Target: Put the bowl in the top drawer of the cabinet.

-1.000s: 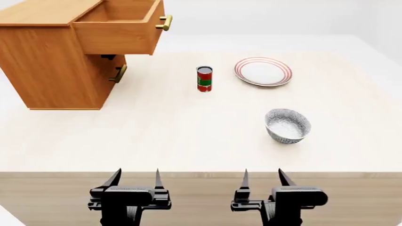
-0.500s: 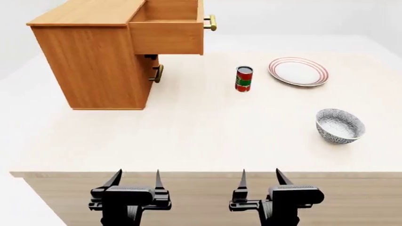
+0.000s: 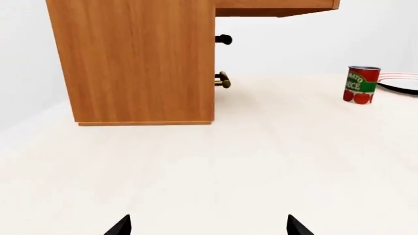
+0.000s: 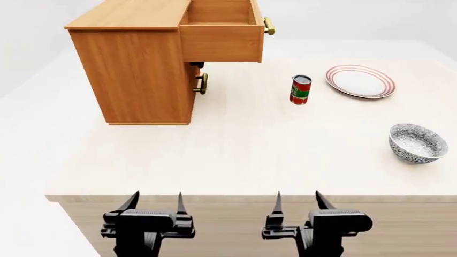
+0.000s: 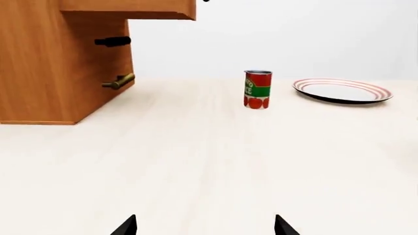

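Observation:
The speckled bowl (image 4: 417,143) sits upright on the table at the far right of the head view, out of both wrist views. The orange-brown cabinet (image 4: 136,69) stands at the back left, its top drawer (image 4: 221,32) pulled out with a brass handle at its front. Its side (image 3: 137,58) shows at the upper left of the left wrist view, and it shows at the edge (image 5: 39,68) of the right wrist view. My left gripper (image 4: 155,199) and right gripper (image 4: 298,199) hover before the table's front edge, both open and empty, far from bowl and cabinet.
A red and green tomato can (image 4: 301,89) stands mid-table; it also shows in both wrist views (image 3: 361,84) (image 5: 257,89). A white plate with red rings (image 4: 360,81) lies behind the bowl. The lower drawer's brass handle (image 4: 203,83) sticks out. The table's left end (image 4: 53,193) is near.
The head view has swung left: cabinet, can, plate and bowl all shifted right in the picture, the bowl nearing the right edge. Both grippers keep their place, open.

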